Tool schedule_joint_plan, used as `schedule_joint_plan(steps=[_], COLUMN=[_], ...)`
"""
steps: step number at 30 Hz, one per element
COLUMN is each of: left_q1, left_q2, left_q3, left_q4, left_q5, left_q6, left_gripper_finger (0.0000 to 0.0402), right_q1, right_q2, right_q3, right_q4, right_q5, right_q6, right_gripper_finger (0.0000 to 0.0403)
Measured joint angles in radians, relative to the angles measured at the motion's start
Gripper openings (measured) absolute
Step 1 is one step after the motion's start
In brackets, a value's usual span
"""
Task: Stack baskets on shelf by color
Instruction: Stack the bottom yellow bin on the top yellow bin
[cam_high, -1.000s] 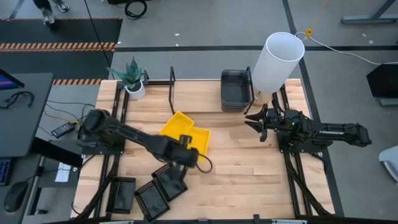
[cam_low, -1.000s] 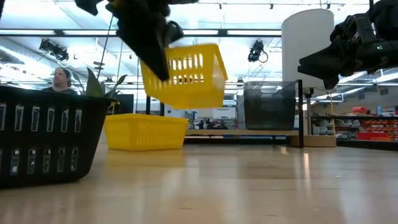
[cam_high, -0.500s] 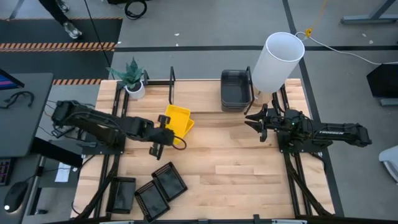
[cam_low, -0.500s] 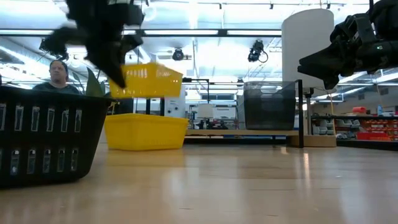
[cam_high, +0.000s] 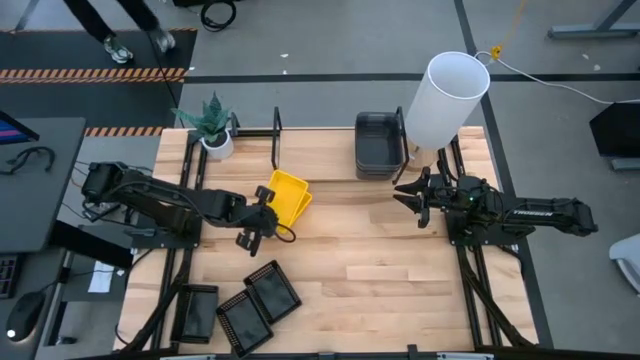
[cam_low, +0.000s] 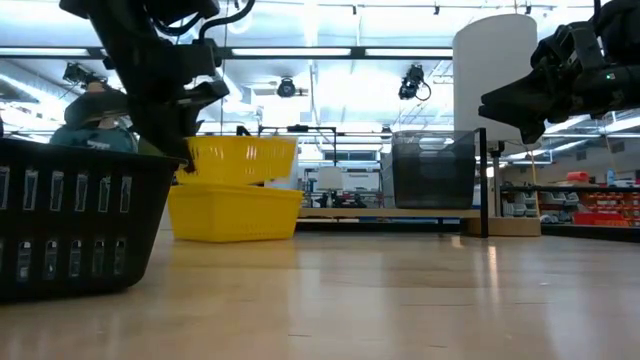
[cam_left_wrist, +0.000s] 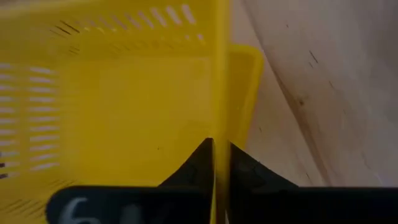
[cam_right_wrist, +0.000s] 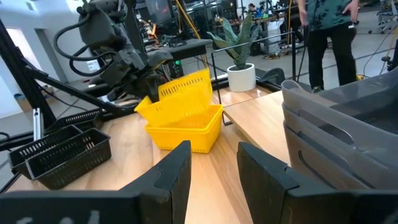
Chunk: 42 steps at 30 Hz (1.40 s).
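Observation:
Two yellow baskets sit one over the other near the table's far left. The upper yellow basket (cam_high: 287, 192) (cam_low: 242, 160) (cam_right_wrist: 183, 92) hangs tilted over the lower yellow basket (cam_low: 235, 212) (cam_right_wrist: 188, 129), which rests on its base on the table. My left gripper (cam_high: 261, 218) (cam_left_wrist: 219, 163) is shut on the upper one. A stack of smoky grey baskets (cam_high: 378, 145) stands on the shelf board (cam_high: 322, 165). My right gripper (cam_high: 404, 195) (cam_right_wrist: 212, 163) waits open, in the air to the near right of that stack. Black baskets (cam_high: 272, 292) lie at the near left. My left gripper pinches the upper yellow basket's side wall (cam_left_wrist: 219, 118) at its rim, one finger (cam_left_wrist: 198, 167) inside the basket and the other (cam_left_wrist: 247, 172) outside. It comes slanting down from the left side. The basket is tilted, its bottom at the lower basket's rim (cam_low: 238, 187).
A tall white cylinder (cam_high: 447, 98) stands at the far right, beside the grey stack. A potted plant (cam_high: 213, 127) sits at the far left corner. Black upright bars (cam_high: 277, 138) frame the shelf. A black basket (cam_low: 75, 215) is close to the low camera. A person (cam_right_wrist: 326, 31) stands beyond the table.
My left gripper carried the yellow basket from the table's middle toward the left and far side, over the other yellow basket, then lowered it until its bottom came down to the lower basket's rim. It stayed shut on the wall throughout.

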Motion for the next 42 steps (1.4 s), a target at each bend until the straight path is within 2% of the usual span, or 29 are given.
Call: schedule_joint_plan(steps=[10, 16, 23, 29, 33, 38, 42], left_q1=[0.008, 0.008, 0.008, 0.008, 0.018, 0.058, 0.034], left_q2=[0.0, 0.0, 0.015, -0.03, -0.053, -0.049, -0.042], left_q3=[0.0, 0.005, 0.006, 0.043, 0.115, 0.167, 0.179], left_q4=[-0.002, 0.006, 0.047, 0.158, 0.095, -0.143, -0.151], left_q5=[0.003, 0.061, 0.181, 0.175, 0.109, 0.081, 0.088], left_q6=[-0.021, -0.102, -0.242, -0.285, -0.285, -0.285, -0.297], left_gripper_finger=[0.0117, 0.0143, 0.0135, 0.011, 0.0096, 0.0083, 0.0097], right_q1=[0.0, 0.0, 0.0, 0.0, 0.0, 0.0, 0.0], right_q2=[0.0, 0.0, 0.0, 0.0, 0.0, 0.003, 0.004], right_q3=[0.0, 0.0, 0.0, 0.0, 0.0, 0.0, 0.0], right_q4=[0.0, 0.0, 0.0, 0.001, 0.002, 0.008, 0.008], right_q5=[0.0, 0.0, 0.0, 0.0, -0.001, 0.005, 0.008], right_q6=[0.0, 0.0, 0.0, 0.0, 0.0, 0.0, 0.0], right_gripper_finger=[0.0135, 0.0135, 0.0135, 0.0135, 0.0135, 0.0135, 0.0135])
